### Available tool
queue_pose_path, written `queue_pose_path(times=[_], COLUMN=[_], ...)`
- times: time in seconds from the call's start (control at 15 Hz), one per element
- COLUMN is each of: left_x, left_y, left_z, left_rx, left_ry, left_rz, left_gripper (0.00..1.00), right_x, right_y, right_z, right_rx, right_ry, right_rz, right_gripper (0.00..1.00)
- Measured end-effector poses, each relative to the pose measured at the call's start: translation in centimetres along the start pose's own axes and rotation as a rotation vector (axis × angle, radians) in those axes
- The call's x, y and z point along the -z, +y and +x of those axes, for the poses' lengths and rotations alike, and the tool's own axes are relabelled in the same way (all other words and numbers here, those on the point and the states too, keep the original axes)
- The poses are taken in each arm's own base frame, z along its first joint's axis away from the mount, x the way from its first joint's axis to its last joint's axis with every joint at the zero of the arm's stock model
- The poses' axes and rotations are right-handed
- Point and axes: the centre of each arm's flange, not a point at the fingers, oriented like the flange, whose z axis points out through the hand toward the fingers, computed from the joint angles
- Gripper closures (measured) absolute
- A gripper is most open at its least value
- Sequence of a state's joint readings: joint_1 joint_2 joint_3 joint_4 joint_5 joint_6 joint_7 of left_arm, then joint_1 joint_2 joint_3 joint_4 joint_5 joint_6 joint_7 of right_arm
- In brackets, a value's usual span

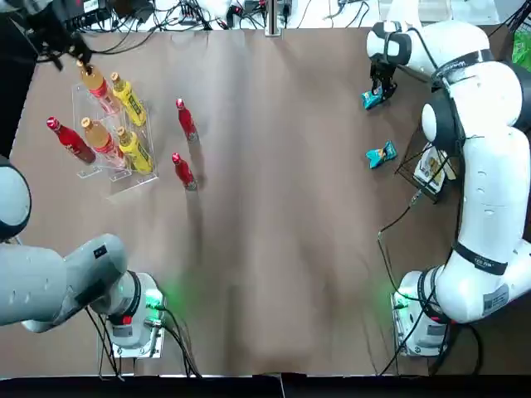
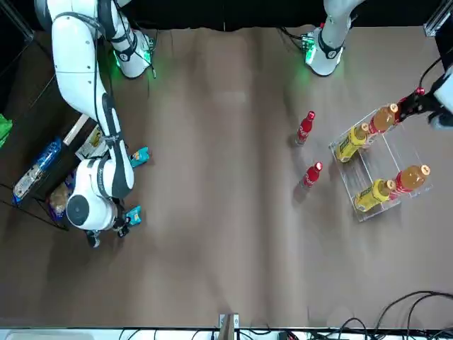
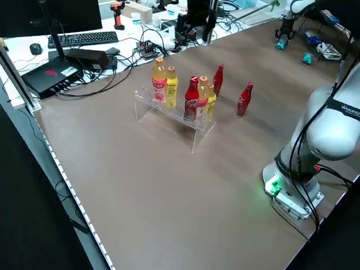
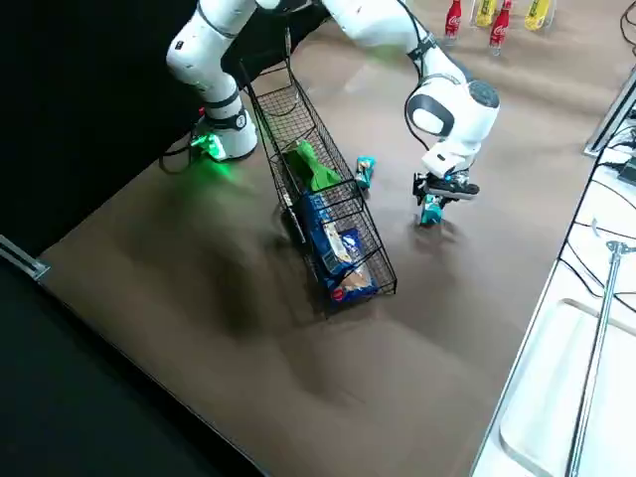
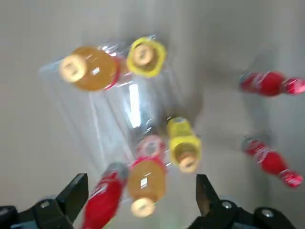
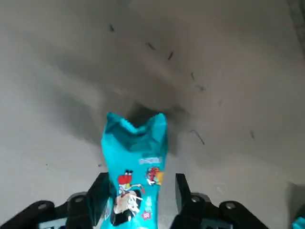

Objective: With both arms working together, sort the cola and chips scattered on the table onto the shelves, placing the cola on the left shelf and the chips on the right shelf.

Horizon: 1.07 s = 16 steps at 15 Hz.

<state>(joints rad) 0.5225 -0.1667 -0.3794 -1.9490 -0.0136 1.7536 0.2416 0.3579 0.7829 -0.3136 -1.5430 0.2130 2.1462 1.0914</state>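
One cola bottle (image 1: 70, 139) stands on the clear left shelf (image 1: 143, 178). Two more cola bottles (image 1: 186, 118) (image 1: 183, 170) stand on the table just to its right. My left gripper (image 5: 139, 191) hovers open above the shelf, its fingers wide apart over the bottle tops. Far across the table, my right gripper (image 6: 138, 191) is closing on a teal chips packet (image 6: 136, 152) on the table. A second teal packet (image 1: 381, 154) lies near the black wire right shelf (image 4: 298, 129). The green packet (image 4: 313, 167) lies inside that rack.
Two orange-drink bottles (image 1: 94, 83) and two yellow-labelled bottles (image 1: 133, 104) share the clear shelf. Larger blue and white packs (image 4: 333, 248) fill the wire rack's lower end. Cables, a keyboard and gear line the table's far edge (image 3: 84, 38).
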Motion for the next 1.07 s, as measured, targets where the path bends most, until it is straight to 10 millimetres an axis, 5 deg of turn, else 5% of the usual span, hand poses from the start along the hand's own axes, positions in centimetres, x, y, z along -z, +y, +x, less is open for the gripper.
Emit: queue_pose_path(times=[0.2,0.4,0.67,0.93,1.07], left_x=[-1.9,-6.3,-13.8,-18.8,-19.6], left_y=[7.5,14.0,19.2,21.3,21.9], left_z=[3.5,6.7,9.2,10.3,10.3], left_rx=[0.026,0.042,0.045,0.052,0.063], left_ry=[-0.024,-0.005,0.003,-0.017,-0.033], left_rz=[-0.036,-0.087,-0.044,-0.053,-0.057], left_gripper=[0.0,0.0,0.03,0.1,0.23], right_x=[-0.9,-0.3,2.7,12.3,18.3], right_y=[-0.2,-0.4,-0.4,2.4,5.5], right_z=[-0.5,-0.5,0.1,2.8,4.2], right_rx=[-0.016,-0.016,0.015,0.119,0.191], right_ry=[0.003,0.006,0.021,-0.021,-0.071], right_rz=[-0.008,-0.001,-0.028,-0.189,-0.238], right_gripper=[0.41,0.7,0.75,0.78,0.78])
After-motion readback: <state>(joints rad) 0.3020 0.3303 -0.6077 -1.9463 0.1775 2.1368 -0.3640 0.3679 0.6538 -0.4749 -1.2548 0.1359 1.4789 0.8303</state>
